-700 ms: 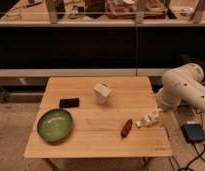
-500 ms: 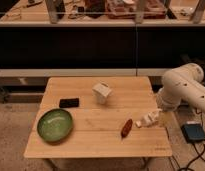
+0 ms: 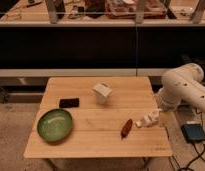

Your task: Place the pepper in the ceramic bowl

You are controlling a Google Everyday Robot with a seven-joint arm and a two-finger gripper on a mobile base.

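Table [image 3: 96, 146]: wooden top carrying everything; nothing on it has shifted over the last moments.
Arm [image 3: 183, 87]: white, reaching in from the right edge of the table, bent down toward the front right part; its pose matches the earlier views, so it is pausing, not travelling.
Ceramic bowl [image 3: 55, 125]: green, at the front left, empty, well apart from the arm.
White cup [image 3: 102, 92]: upright near the middle back, out of the straight line between pepper and bowl.
Black object [image 3: 69, 102]: flat, just behind the bowl, untouched.
Gripper [image 3: 142, 121]: high over the table, just right of the pepper, fingers apart and holding nothing; same spot as a moment ago.
Pepper [image 3: 126, 127]: dark red, lying on the table at the front, right of centre, near the gripper but not between its fingers.
Change: essentially none.
Meaning: the grasp is not yet made; the likely next step is closing in on the pepper, with the whole carry to the bowl left.
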